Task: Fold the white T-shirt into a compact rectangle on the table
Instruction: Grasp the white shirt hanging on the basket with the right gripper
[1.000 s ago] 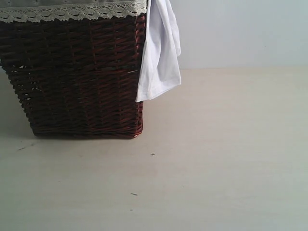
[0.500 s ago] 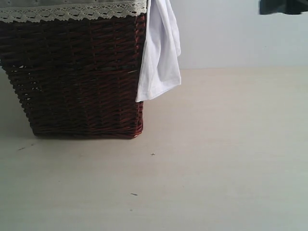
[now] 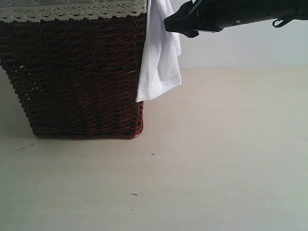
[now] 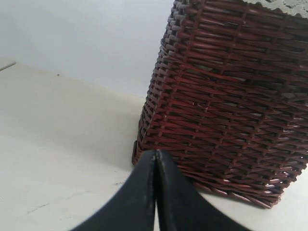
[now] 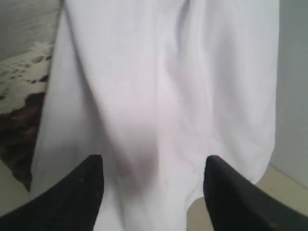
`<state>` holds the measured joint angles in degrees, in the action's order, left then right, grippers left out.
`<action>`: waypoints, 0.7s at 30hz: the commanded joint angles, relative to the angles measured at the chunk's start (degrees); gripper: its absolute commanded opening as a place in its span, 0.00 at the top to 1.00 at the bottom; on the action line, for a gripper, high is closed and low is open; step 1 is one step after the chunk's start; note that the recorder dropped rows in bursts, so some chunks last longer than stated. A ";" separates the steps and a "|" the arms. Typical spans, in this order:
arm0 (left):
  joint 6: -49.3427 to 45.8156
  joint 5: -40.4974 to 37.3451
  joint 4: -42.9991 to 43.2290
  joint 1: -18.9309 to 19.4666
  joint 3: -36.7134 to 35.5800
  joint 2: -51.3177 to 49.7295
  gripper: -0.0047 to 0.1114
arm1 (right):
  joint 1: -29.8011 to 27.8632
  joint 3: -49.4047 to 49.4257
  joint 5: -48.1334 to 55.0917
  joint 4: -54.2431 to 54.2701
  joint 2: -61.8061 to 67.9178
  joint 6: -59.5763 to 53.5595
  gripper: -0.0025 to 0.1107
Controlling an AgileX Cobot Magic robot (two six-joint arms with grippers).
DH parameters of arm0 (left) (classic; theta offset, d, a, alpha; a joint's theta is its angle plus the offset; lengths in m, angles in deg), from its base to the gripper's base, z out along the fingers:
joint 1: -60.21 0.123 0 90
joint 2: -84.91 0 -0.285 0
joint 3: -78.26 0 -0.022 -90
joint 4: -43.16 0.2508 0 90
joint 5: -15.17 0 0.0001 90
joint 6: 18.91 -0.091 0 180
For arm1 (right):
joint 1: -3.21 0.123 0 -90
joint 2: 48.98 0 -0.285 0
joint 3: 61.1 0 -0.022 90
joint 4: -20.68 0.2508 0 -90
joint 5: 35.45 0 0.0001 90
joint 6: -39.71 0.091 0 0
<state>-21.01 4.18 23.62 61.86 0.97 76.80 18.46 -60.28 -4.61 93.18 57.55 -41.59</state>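
The white T-shirt (image 3: 159,57) hangs in folds over the right rim of a dark wicker basket (image 3: 77,77), its lower edge above the table (image 3: 216,159). My right gripper (image 3: 169,23) comes in from the upper right, its tip right by the hanging cloth near the rim. The right wrist view shows this gripper (image 5: 154,166) open, the white T-shirt (image 5: 163,86) filling the view just ahead of the two black fingertips. Shut and empty, my left gripper (image 4: 156,154) hovers well above the table (image 4: 57,144), short of the basket.
The tall wicker basket has white lace trim (image 3: 72,12) along its top edge and occupies the left back of the table. A pale wall (image 3: 240,48) runs behind.
My right arm has swept in from the top right corner to the hanging shirt. The shirt and basket have not moved.
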 commanded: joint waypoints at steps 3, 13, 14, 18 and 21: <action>0.39 0.00 -0.17 -0.09 0.07 0.32 0.96 | 0.09 -2.97 3.81 2.29 4.33 -0.47 0.48; 0.39 0.00 -0.17 -0.09 0.07 0.32 0.96 | 0.09 -3.47 -4.24 1.98 7.60 -1.08 0.72; 0.39 0.00 -0.17 -0.09 0.07 0.32 0.96 | 0.09 -3.47 -4.27 1.61 7.89 -1.86 0.83; 0.39 0.00 -0.17 -0.09 0.07 0.32 0.96 | 0.09 -3.98 -3.55 1.32 5.84 -6.65 0.98; 0.39 0.00 -0.17 -0.09 0.07 0.32 0.96 | 0.09 -6.47 -4.46 1.06 1.44 -6.39 0.98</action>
<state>-21.01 4.18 23.62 61.86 0.97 76.80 18.46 -64.81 -8.39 94.23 62.33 -47.59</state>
